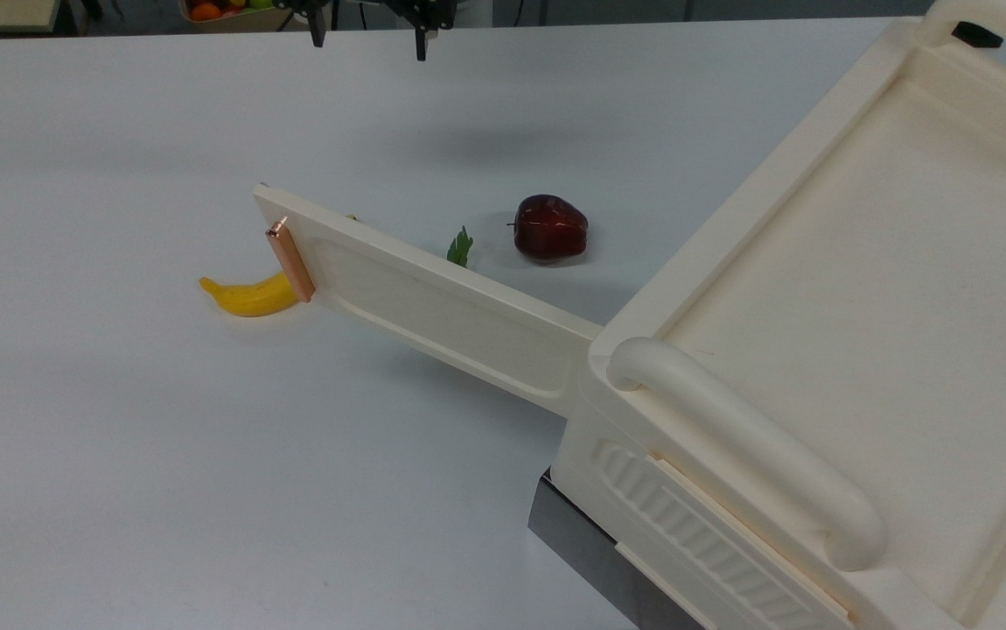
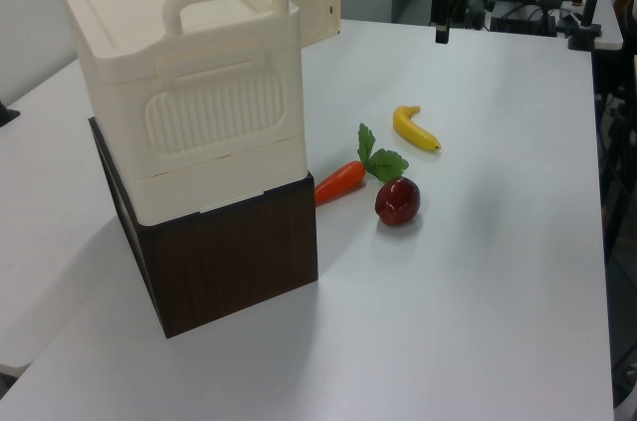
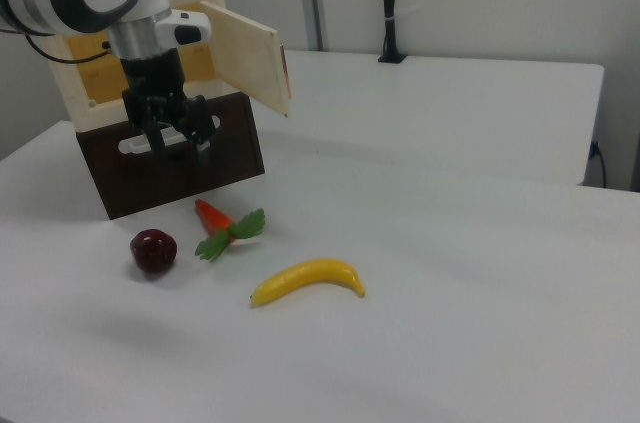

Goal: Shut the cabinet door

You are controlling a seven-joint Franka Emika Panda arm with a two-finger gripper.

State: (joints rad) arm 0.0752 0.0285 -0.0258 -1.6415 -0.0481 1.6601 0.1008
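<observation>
No readable writing anywhere. Cabinet door (image 1: 433, 302), a smooth cream plastic panel with recessed inset, stands swung wide open; in the top view its long axis runs from the cabinet (image 1: 827, 350) corner toward 10 o'clock, copper bar handle (image 1: 290, 260) at the free end. Hand (image 1: 372, 31) hangs above the white counter (image 1: 118, 437) at 12 o'clock, fingers spread, pinching nothing. Banana (image 1: 249, 297), carrot (image 2: 339, 181), and glossy red apple (image 1: 550, 227) lie behind the door.
</observation>
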